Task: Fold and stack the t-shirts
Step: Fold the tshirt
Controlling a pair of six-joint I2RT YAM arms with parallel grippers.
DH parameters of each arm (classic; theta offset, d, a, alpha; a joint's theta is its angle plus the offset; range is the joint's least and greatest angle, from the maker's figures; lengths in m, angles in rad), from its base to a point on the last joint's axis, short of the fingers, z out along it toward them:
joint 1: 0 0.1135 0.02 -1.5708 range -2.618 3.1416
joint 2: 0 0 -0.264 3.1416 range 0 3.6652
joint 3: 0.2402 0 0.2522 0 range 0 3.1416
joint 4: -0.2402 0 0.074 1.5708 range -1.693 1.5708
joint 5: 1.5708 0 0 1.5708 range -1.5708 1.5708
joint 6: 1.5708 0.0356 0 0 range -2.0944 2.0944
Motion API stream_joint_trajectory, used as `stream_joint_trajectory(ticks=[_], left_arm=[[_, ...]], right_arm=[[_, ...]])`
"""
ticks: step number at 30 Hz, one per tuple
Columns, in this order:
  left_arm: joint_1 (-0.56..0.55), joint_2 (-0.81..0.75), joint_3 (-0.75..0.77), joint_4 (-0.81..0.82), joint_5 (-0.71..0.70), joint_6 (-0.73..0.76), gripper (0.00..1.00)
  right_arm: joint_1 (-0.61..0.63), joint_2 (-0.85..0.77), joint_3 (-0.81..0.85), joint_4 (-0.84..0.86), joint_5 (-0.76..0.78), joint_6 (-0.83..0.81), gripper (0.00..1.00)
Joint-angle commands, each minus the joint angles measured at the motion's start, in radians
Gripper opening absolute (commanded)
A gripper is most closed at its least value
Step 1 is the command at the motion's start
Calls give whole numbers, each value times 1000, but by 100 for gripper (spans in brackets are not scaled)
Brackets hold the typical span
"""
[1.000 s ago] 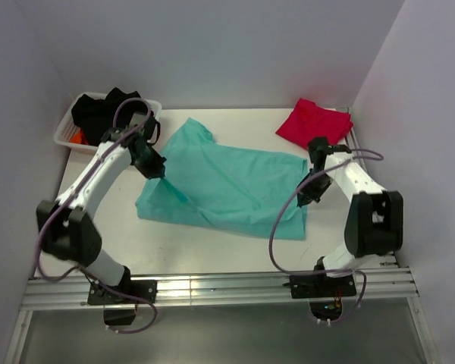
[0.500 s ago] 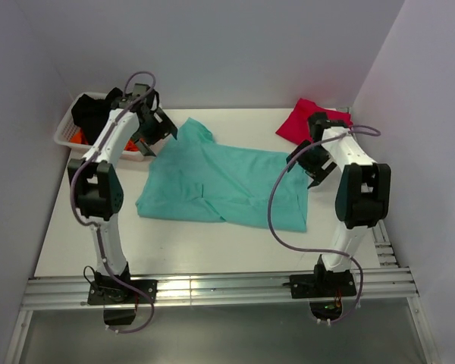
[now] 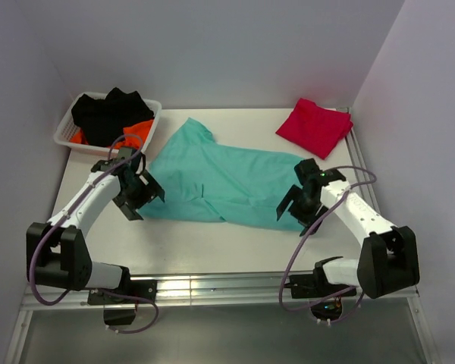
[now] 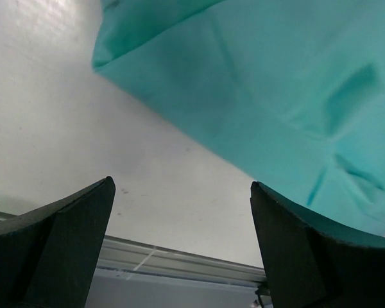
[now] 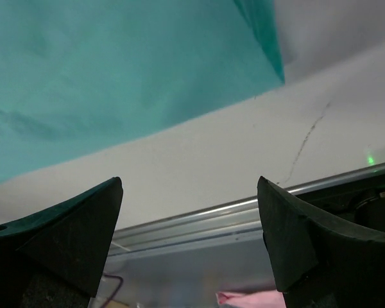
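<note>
A teal-green t-shirt (image 3: 227,182) lies spread across the middle of the table, partly folded, with one sleeve pointing to the far left. A crimson-red t-shirt (image 3: 315,125) lies folded at the far right corner. My left gripper (image 3: 140,199) hovers open at the teal shirt's near left corner with nothing between its fingers. In the left wrist view (image 4: 181,183) the teal fabric (image 4: 276,83) lies ahead of the jaws. My right gripper (image 3: 294,216) stands open and empty at the shirt's near right corner. The right wrist view (image 5: 189,179) shows the teal edge (image 5: 115,70) just beyond the fingers.
A white basket (image 3: 65,135) at the far left holds black clothing (image 3: 110,112) and something orange (image 3: 139,129). An aluminium rail (image 3: 212,288) runs along the table's near edge. Walls close in the left, back and right sides.
Both grippers opened and let go of the teal shirt. The arms swung up toward the back, then came down to the shirt's near corners. The shirt now lies flatter.
</note>
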Motion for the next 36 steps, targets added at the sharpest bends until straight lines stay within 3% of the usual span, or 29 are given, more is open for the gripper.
stream_joint_trajectory(ticks=[1, 15, 25, 29, 31, 34, 35, 36], left_arm=[[-3, -44, -82, 96, 41, -26, 92], [-5, 68, -90, 145, -9, 2, 83], [-5, 166, -96, 150, -114, -17, 77], [-5, 212, -104, 165, -173, -21, 64], [-5, 234, -104, 168, -210, -29, 59], [-5, 275, -96, 185, -244, -32, 45], [-3, 296, -92, 193, -250, -30, 31], [-3, 309, -86, 194, -256, -32, 23]], right_arm=[[69, -8, -84, 90, -26, 88, 91], [84, 234, 0, 166, 152, 68, 85], [66, 340, 17, 203, 169, 59, 73], [46, 366, 29, 206, 169, 43, 51], [37, 382, 40, 204, 169, 34, 44], [26, 394, 49, 196, 178, 19, 29], [21, 397, 52, 192, 183, 16, 16], [18, 400, 57, 187, 189, 13, 10]])
